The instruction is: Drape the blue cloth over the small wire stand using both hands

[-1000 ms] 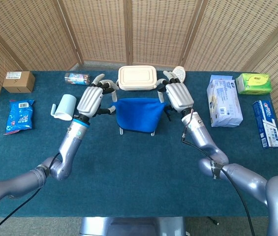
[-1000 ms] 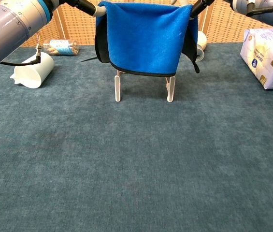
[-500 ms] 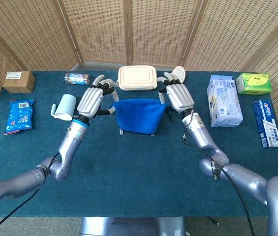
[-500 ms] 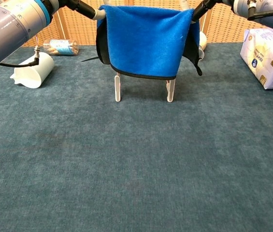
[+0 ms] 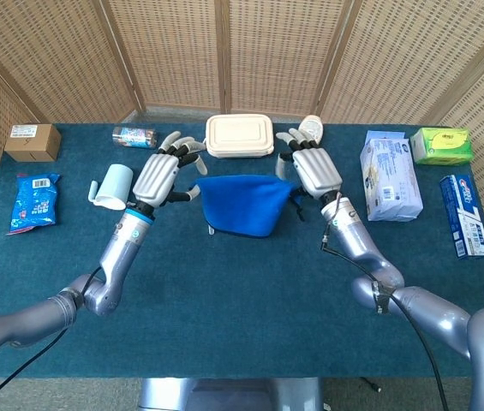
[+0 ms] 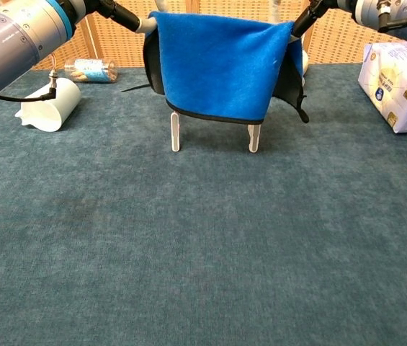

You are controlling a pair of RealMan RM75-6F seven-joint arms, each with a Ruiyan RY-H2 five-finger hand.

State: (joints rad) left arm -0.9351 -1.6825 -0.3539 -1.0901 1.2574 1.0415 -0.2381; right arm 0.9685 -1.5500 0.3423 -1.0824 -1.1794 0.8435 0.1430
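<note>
The blue cloth [image 5: 246, 204] [image 6: 217, 68] hangs over the small wire stand, whose white legs [image 6: 176, 132] show below its hem. In the head view the stand is almost wholly hidden under the cloth. My left hand [image 5: 160, 175] is at the cloth's left top corner and pinches it with thumb and a fingertip [image 6: 125, 14], the other fingers spread. My right hand [image 5: 314, 171] holds the right top corner the same way, a fingertip [image 6: 305, 13] showing at the frame's top. The top edge runs taut between both hands, and a dark flap hangs off the right side.
A white cup [image 5: 115, 186] lies left of the stand, with a small bottle [image 5: 134, 135] behind it. A cream lunch box [image 5: 239, 135] sits just behind the stand. A tissue pack [image 5: 390, 175], green box [image 5: 441, 145] and toothpaste box [image 5: 464, 214] are to the right.
The right hand has moved a little to the right, pulling the cloth's right corner outward. The cloth now hangs slightly skewed and covers more of the stand in the head view.
</note>
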